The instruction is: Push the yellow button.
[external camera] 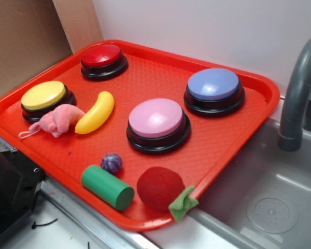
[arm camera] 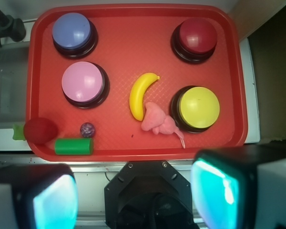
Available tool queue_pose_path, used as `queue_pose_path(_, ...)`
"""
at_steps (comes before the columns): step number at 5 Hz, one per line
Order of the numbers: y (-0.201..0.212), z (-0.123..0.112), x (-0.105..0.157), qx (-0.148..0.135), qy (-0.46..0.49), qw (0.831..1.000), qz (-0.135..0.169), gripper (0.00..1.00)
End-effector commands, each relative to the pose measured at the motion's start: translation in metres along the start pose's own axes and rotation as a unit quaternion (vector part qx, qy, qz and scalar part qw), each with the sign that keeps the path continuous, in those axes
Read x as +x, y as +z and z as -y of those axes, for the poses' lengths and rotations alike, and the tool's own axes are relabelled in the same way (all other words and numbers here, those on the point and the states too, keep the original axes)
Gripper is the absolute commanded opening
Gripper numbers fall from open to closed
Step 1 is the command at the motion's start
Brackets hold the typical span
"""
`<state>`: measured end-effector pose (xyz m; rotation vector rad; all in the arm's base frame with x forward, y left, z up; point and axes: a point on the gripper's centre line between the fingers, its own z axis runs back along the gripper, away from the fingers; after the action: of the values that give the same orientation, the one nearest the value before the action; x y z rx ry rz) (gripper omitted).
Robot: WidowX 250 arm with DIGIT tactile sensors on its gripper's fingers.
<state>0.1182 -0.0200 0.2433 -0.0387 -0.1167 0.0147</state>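
Gripper (arm camera: 133,200) hangs high above the red tray (arm camera: 133,28), jaws wide apart and empty, leaving the yellow button (arm camera: 199,107) unpressed beside a pink plush toy (arm camera: 157,121).

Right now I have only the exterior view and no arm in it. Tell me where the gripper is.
Observer: The gripper hangs well above the tray, looking straight down on all of it, touching nothing.
Operator: Give me the jaws.
Observer: Open; the fingers stand wide apart with nothing between them.
Operator: Line me up on the yellow button.
Observer: In the wrist view the yellow button lies toward the picture's right, ahead of that side's finger, off the centre line.
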Motion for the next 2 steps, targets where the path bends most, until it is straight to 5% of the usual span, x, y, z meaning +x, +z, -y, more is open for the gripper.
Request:
queue_pose_path(1,0.000,0.000,0.000,0.000,0.000,1.000,0.000,1.00)
queue_pose_path(2,-0.046,-0.052,0.003,0.038,0.119,0.992,-0.033,1.00)
